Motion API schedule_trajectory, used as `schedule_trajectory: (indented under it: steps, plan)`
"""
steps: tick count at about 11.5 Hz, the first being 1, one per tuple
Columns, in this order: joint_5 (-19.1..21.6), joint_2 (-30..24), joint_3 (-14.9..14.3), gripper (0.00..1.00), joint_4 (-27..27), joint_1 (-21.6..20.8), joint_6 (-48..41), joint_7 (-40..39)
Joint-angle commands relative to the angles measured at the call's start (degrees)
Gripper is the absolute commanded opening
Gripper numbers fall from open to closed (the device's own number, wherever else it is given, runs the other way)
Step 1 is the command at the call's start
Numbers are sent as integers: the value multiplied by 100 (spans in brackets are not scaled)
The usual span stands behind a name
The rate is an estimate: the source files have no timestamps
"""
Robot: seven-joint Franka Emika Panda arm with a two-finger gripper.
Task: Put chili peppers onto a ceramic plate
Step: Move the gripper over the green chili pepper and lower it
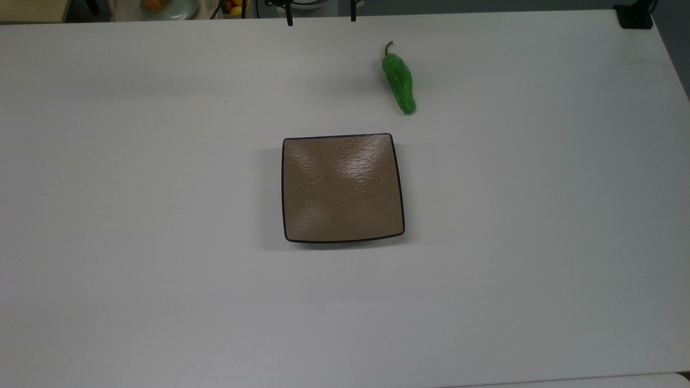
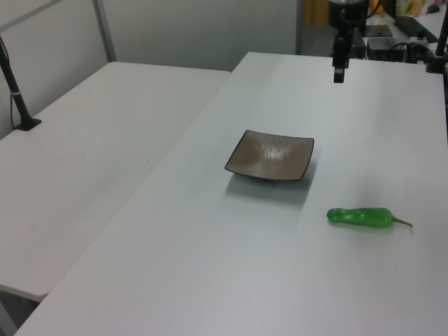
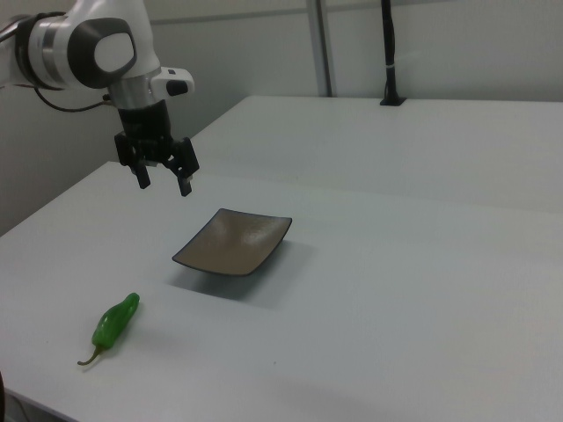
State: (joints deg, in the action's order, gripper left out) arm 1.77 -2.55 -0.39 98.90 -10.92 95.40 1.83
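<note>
The ceramic plate, square and tan-brown with a dark rim, lies bare in the middle of the white table. The green chili pepper rests on the table apart from the plate, beyond its upper right corner in the top view, stem pointing away. My gripper hangs open in the air above the table, up and left of the plate in the right view, with nothing between its fingers.
A second white table adjoins this one on the left view's left, with a black post on it. A black mount sits at the table's corner. A dish of fruit lies past the far edge.
</note>
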Motion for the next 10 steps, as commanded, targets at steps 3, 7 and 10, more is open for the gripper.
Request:
schedule_trajectory:
  steps: [3,7,10]
  plan:
    - [122,9,-128,100,15,-129,180,27]
    - [156,0,-110,100,111,-191,180,19]
    - [166,-78,-49,100,391,-418,23,-629]
